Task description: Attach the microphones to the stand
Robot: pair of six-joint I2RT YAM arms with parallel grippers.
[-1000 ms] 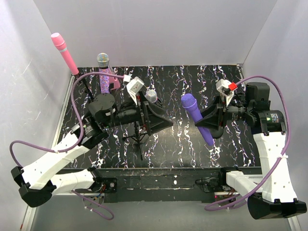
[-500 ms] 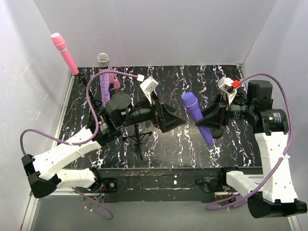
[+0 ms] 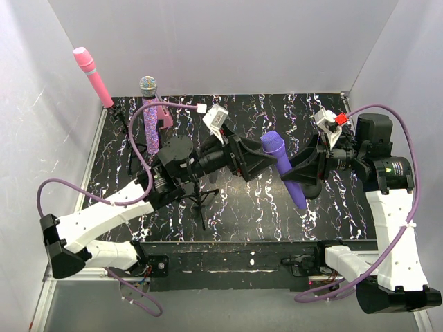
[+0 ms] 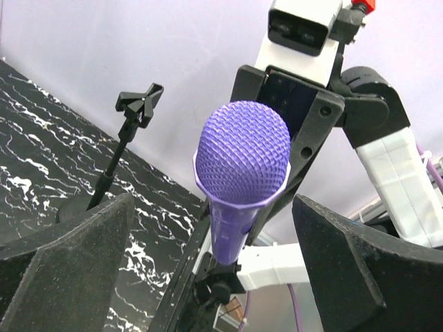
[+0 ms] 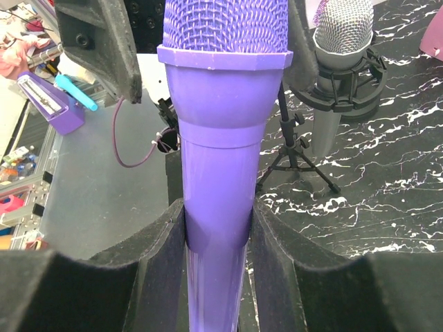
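Right wrist: the purple microphone (image 5: 218, 138) is pinched by the right claw (image 5: 218, 232); it could be knocked loose by the spread left claw (image 4: 214, 221).

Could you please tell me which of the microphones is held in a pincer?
The plain purple microphone, clamped in the right pincer; the pink microphone, glittery purple microphone and silver-grey microphone sit on stands.

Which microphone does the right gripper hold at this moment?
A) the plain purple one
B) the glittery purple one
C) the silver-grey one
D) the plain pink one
A: in the right wrist view, the right gripper is closed on the handle of the plain purple microphone, with its dark fingers pressing on both sides of the handle.
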